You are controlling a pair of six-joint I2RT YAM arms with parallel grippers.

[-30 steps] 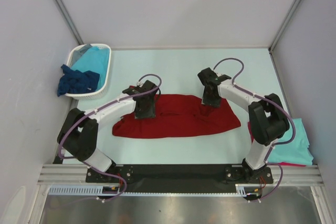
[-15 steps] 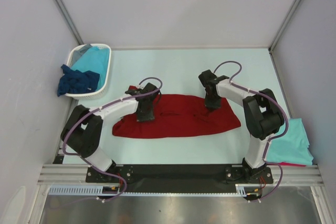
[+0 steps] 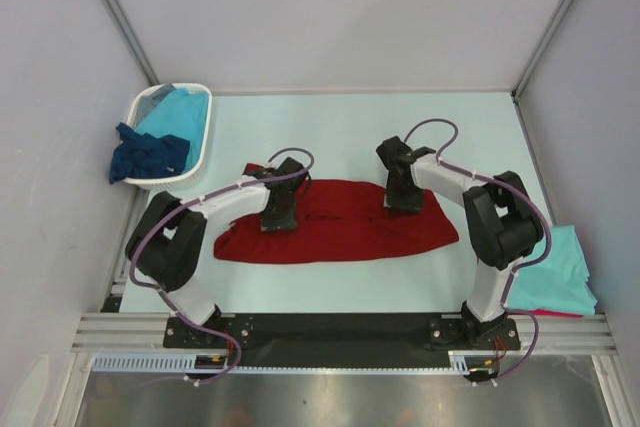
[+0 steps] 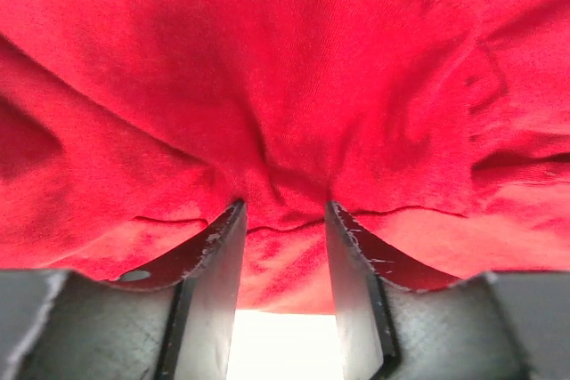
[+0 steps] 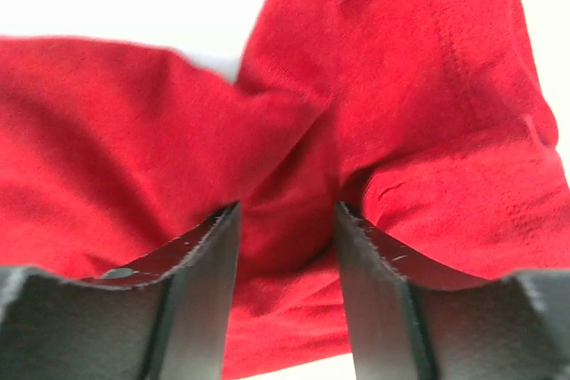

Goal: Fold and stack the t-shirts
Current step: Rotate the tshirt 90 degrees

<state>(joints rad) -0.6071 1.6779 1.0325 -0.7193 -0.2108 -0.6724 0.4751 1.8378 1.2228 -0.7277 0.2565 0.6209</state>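
Both arms have drawn their elbows in toward the middle since a second ago, while the dark red t-shirt (image 3: 340, 229) keeps nearly the same outline on the table (image 3: 340, 127). It lies flat in a long oval, stretched between and under the two pincers.

The left pincer (image 3: 279, 213) is low over the shirt, well in from the far edge, near its left end. In its wrist view the fingers (image 4: 218, 260) stand part-way apart with a puckered ridge of red cloth filling the gap; whether they clamp it I cannot tell.

The right pincer (image 3: 402, 195) sits on the far edge toward the shirt's other end. Its fingers (image 5: 200, 273) are likewise part-way apart, a fold of cloth running down between them, and a firm pinch cannot be told.

Beyond the left pincer and out to its left stands a white basket (image 3: 203, 152) with a turquoise shirt (image 3: 180, 112) inside and a navy shirt (image 3: 148, 155) draped over its near rim. Out to the right pincer's right and nearer the bases lies a folded turquoise shirt (image 3: 560, 272) on a red one (image 3: 560, 314), of which only an edge shows.
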